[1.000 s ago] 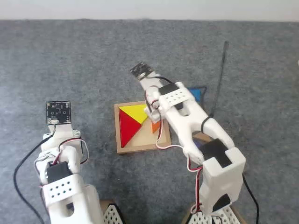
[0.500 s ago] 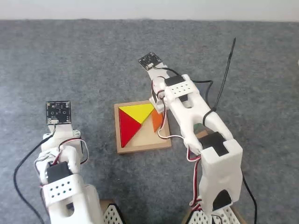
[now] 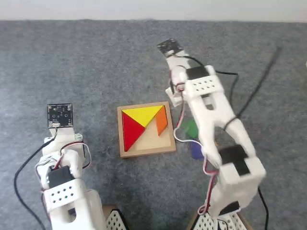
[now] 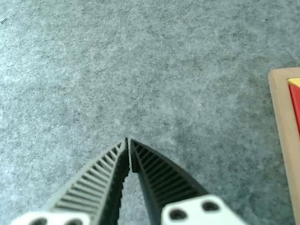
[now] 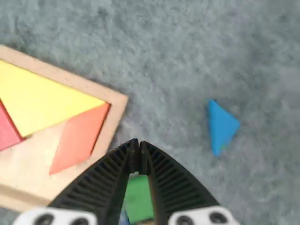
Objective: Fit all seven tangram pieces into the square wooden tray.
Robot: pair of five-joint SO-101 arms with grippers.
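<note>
Currently in the tray: the yellow triangle is lying along the far edge, the red triangle along the left edge and the orange piece by the right edge, leaving bare wood for the rest.
Waiting outside: the blue triangle and the green piece are lying on the table off the tray's right edge.
Right gripper: I am holding it pinched together and empty, just outside the tray's corner, probably heading for those.
Left gripper: closed on nothing, hanging over table left of the tray, clear of the work.
</note>
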